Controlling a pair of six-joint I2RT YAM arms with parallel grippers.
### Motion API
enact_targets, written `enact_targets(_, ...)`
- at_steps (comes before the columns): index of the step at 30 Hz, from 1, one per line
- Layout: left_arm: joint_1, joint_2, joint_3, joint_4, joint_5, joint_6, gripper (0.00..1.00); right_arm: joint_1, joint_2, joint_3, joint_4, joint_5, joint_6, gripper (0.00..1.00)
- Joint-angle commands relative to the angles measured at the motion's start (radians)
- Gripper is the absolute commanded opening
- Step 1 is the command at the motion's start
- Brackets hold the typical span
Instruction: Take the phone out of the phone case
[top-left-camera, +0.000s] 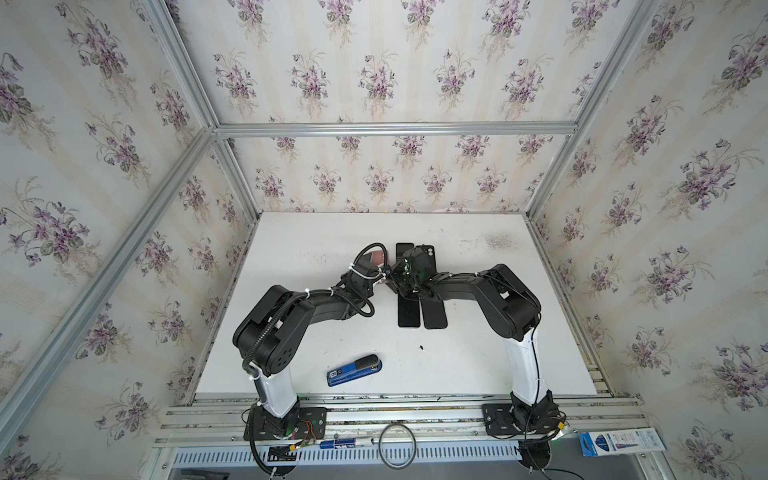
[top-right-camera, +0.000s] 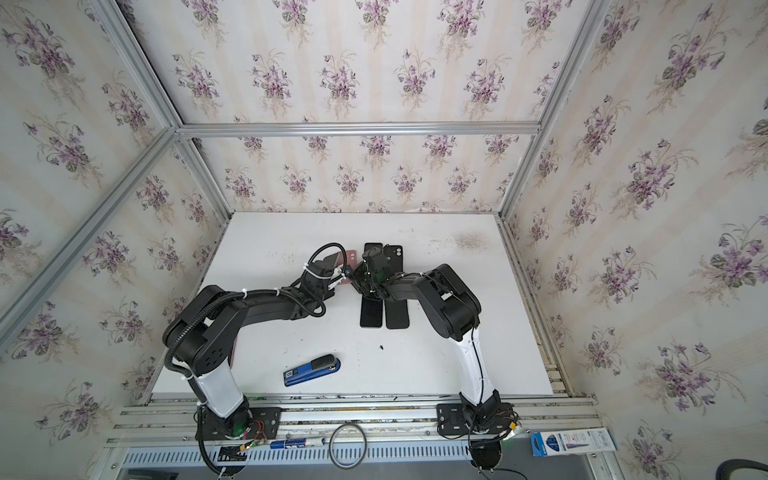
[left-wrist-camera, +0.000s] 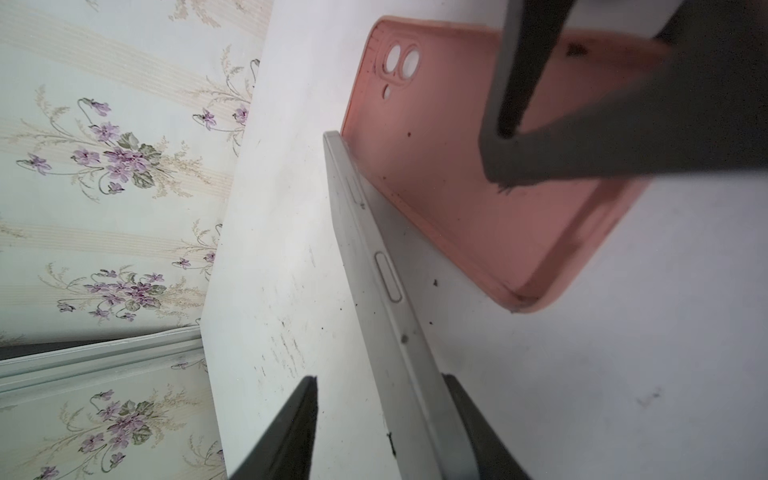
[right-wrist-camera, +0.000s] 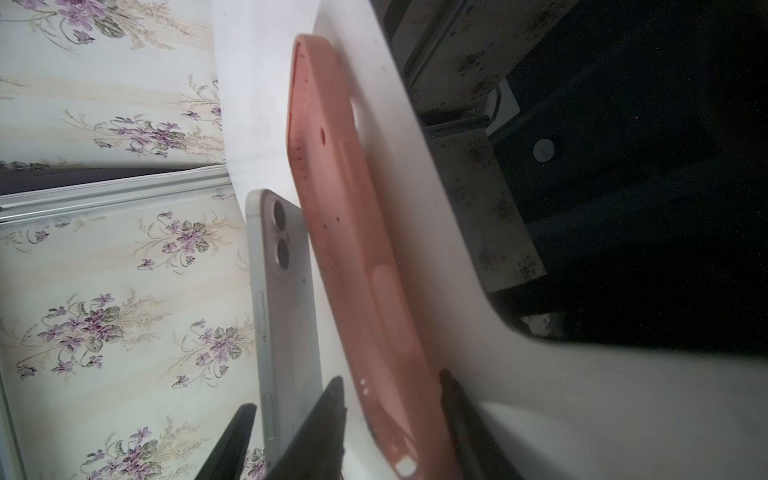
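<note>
Wallpaper (top-left-camera: 374, 75) with purple violet sprays on pale cream stripes covers every wall. Aluminium beams (top-left-camera: 395, 129) frame the corners. The white tabletop (top-left-camera: 478, 365) is scuffed, with a grey smudge (top-left-camera: 500, 241) near its far edge. Slotted aluminium rails (top-left-camera: 395, 409) line the front. The light is soft and even.

On the table (top-left-camera: 478, 353), the stapler (top-left-camera: 354, 370) lies near the front, a bit left of the middle. Behind it and to the right, a slab (top-left-camera: 409, 312) and a second slab (top-left-camera: 434, 313) lie flat side by side, partly under the right arm (top-left-camera: 490, 291). Left of them, toward the back, the phone (left-wrist-camera: 386, 291) sits between the fingers of the left gripper (left-wrist-camera: 379, 377). The case (top-right-camera: 352, 258) is just right of the phone, between the fingers of the right gripper (right-wrist-camera: 391, 376). In front of the table, by the rail (top-left-camera: 415, 409), lie a pen (top-left-camera: 347, 444), a ring (top-left-camera: 397, 446) and, far right, a box (top-left-camera: 621, 442).
</note>
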Motion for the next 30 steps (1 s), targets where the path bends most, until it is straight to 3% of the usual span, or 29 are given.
enact_targets(1,0.001,0.013,0.022,-0.035,-0.017,-0.016,0.61,0.001,-0.024,-0.022,0.033,0.014,0.019,0.60)
enact_targets(3,0.003,0.027,0.047,-0.061,-0.053,-0.036,0.66,-0.001,-0.051,-0.047,0.031,0.027,0.012,0.70)
enact_targets(5,0.008,0.021,0.068,-0.090,-0.060,-0.058,0.83,-0.005,-0.069,-0.062,0.025,0.026,0.006,0.72)
enact_targets(9,0.019,-0.032,0.120,-0.210,-0.034,-0.140,0.90,-0.002,-0.105,-0.083,0.011,0.023,-0.013,0.81)
enact_targets(10,0.021,-0.049,0.133,-0.244,-0.017,-0.161,0.99,-0.003,-0.109,-0.089,0.020,0.025,-0.014,0.82)
enact_targets(13,0.036,-0.093,0.191,-0.367,0.040,-0.246,1.00,-0.003,-0.123,-0.102,0.033,0.014,-0.015,0.91)
enact_targets(16,0.090,-0.132,0.269,-0.503,0.100,-0.377,0.99,-0.001,-0.159,-0.114,0.014,0.008,-0.055,0.93)
enact_targets(22,0.246,-0.251,0.425,-0.756,0.365,-0.733,1.00,0.001,-0.187,-0.110,-0.037,-0.028,-0.150,0.93)
enact_targets(26,0.375,-0.376,0.420,-0.876,0.425,-0.926,1.00,0.011,-0.239,-0.130,0.014,-0.063,-0.212,0.94)
enact_targets(30,0.550,-0.484,0.351,-1.009,0.535,-1.057,1.00,0.019,-0.367,-0.134,-0.080,-0.072,-0.401,0.99)
